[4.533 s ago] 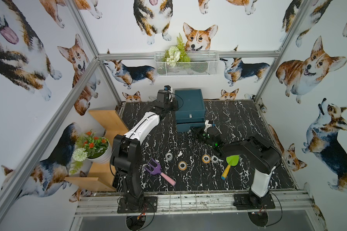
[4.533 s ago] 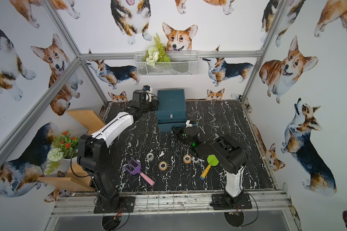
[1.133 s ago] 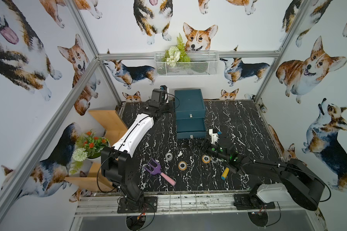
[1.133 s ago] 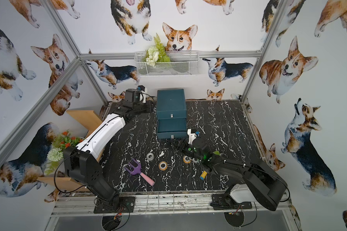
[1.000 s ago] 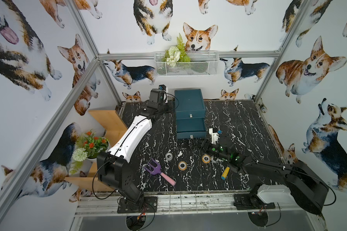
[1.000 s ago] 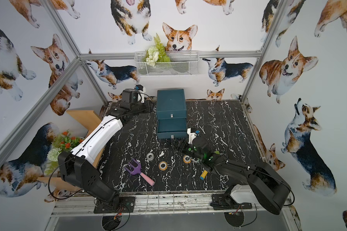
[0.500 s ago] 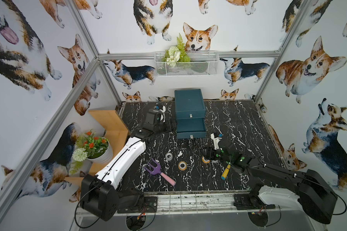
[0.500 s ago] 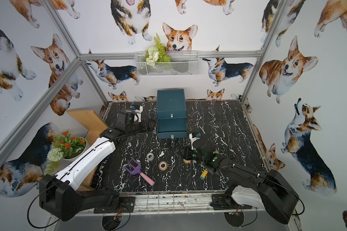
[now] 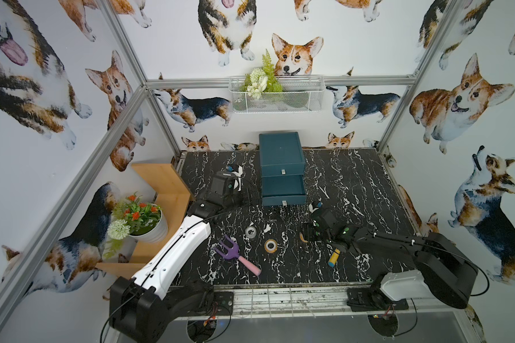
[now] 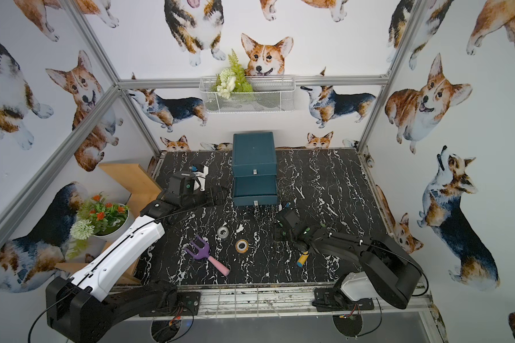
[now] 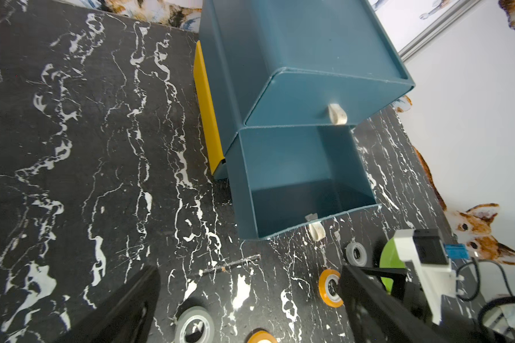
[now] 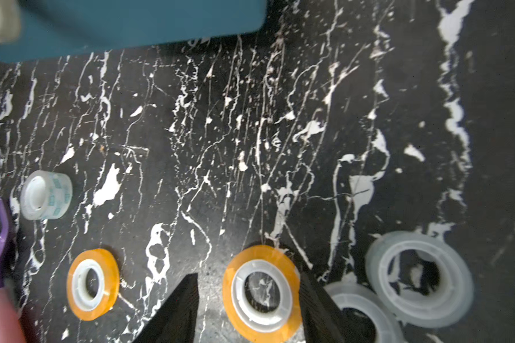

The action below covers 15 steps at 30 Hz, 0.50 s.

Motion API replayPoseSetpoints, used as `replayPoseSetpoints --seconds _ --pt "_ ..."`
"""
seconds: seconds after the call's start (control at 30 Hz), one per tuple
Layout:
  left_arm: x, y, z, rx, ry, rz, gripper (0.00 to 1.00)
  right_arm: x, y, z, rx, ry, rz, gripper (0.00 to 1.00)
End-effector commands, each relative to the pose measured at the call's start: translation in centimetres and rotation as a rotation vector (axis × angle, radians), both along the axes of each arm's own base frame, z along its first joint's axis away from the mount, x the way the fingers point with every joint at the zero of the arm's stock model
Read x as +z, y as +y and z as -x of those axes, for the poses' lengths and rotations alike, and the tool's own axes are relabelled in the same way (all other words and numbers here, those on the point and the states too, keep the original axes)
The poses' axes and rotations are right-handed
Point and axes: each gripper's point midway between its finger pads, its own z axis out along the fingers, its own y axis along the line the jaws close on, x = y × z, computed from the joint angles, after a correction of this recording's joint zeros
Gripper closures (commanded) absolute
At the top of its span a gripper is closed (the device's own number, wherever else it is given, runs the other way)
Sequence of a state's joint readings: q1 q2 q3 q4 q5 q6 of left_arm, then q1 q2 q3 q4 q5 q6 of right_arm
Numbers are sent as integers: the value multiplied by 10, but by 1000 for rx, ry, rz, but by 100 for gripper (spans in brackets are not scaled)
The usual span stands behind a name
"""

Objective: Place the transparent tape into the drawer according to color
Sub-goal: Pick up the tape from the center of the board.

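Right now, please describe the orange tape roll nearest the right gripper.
Find the teal plastic drawer cabinet. In front of its open drawer, an orange see-through tape roll lies between the right gripper's jaws. The other orange roll lies outside them.

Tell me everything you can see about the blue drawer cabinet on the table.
The drawer cabinet is a teal, plastic-looking box standing upright on the black marble table near the back wall. Its two stacked drawers each have a pale loop pull. The top drawer is shut; the bottom drawer is pulled out, its visible inside empty. A yellow panel shows along one side. Only the table touches it.
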State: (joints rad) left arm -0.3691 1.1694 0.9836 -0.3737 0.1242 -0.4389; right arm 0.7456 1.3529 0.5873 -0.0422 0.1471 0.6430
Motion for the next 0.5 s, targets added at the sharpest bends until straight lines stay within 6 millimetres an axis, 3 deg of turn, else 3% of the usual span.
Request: replayPoseSetpoints --seconds 0.0,0.23,0.47 --pt "-3 8 1 5 -15 -59 1 -4 -24 -3 -69 -26 106 41" --pt "-14 5 2 -7 11 -59 1 -7 -53 -6 -180 -27 143 33" --pt "-14 5 3 -13 5 -58 0 -16 -62 -14 -222 1 139 30"
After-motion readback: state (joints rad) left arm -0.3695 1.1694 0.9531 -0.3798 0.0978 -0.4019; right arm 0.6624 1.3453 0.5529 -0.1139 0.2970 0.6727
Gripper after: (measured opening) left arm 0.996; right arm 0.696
